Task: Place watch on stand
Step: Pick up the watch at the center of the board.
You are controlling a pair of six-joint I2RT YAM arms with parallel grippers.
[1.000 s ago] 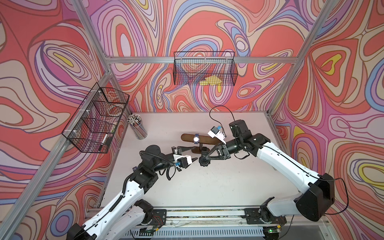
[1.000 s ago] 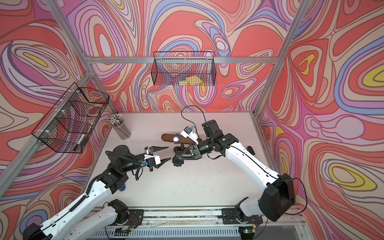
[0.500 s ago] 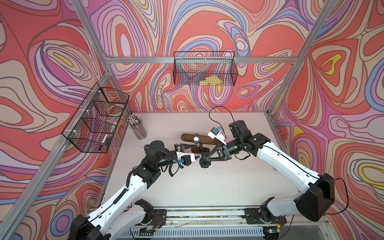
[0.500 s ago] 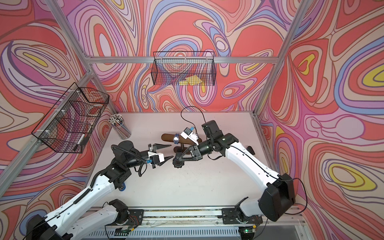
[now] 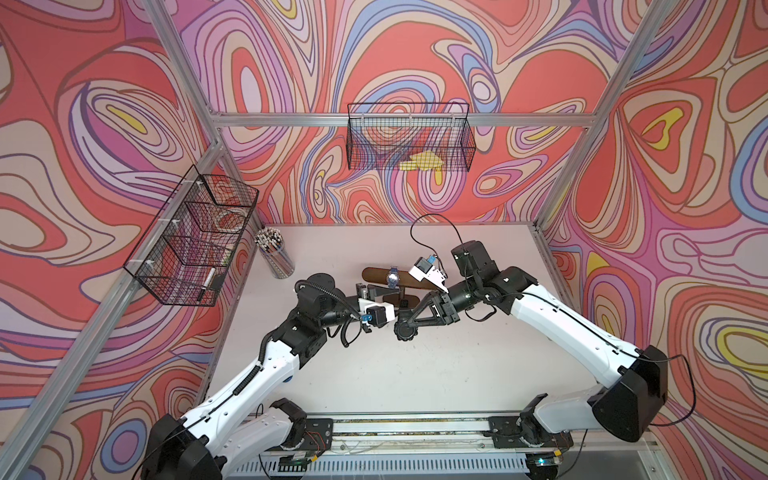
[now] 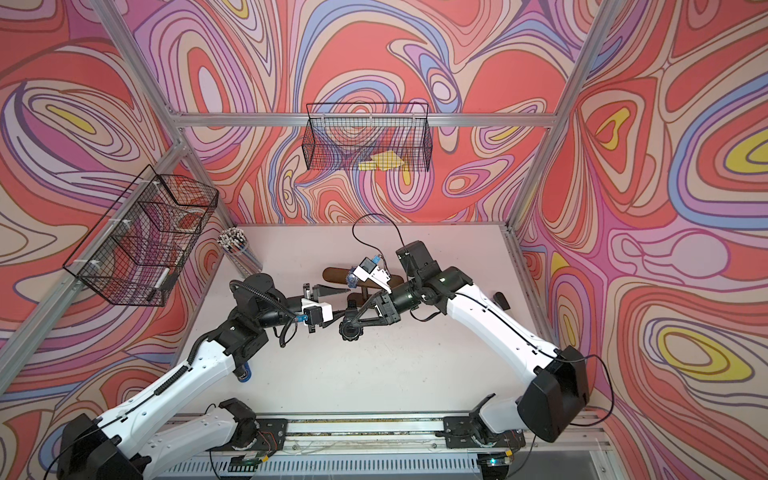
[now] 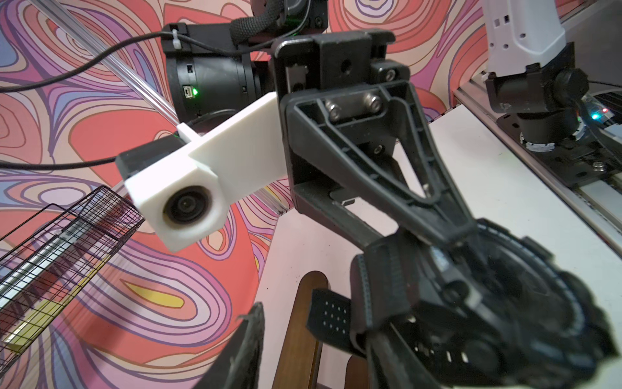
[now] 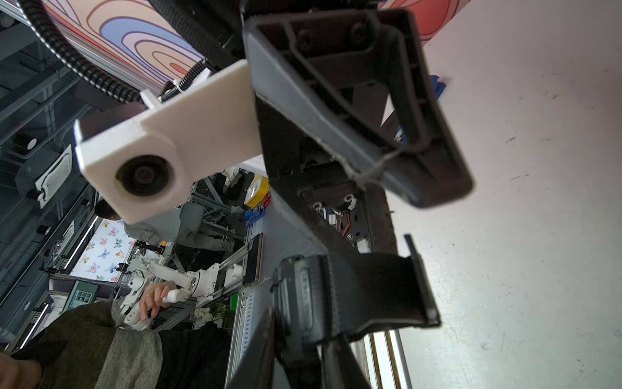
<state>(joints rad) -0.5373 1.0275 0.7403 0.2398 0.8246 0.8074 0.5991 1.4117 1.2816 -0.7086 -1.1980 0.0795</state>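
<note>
The stand (image 5: 373,275) (image 6: 332,274) is dark brown wood and stands mid-table. A blue-faced watch (image 5: 392,277) hangs over its bar. My right gripper (image 5: 409,322) (image 6: 358,320) (image 8: 299,340) is shut on a black watch (image 5: 405,331) (image 6: 351,331) (image 7: 505,303), held just in front of the stand's base. Its strap (image 8: 363,286) (image 7: 331,316) sticks out toward my left gripper (image 5: 390,302) (image 6: 343,305) (image 7: 316,336). That gripper is open, its jaws either side of the strap end and the bar (image 7: 303,336). I cannot tell whether they touch the strap.
A cup of pencils (image 5: 274,257) stands at the table's back left. Wire baskets hang on the left wall (image 5: 191,241) and the back wall (image 5: 409,137). A small black object (image 6: 500,299) lies by the right edge. The arm rail (image 5: 407,428) runs along the front.
My left arm has moved slightly right and toward the back, bringing its jaws a little closer to the black watch and the stand. The right arm and its watch have moved slightly left and toward the front.
</note>
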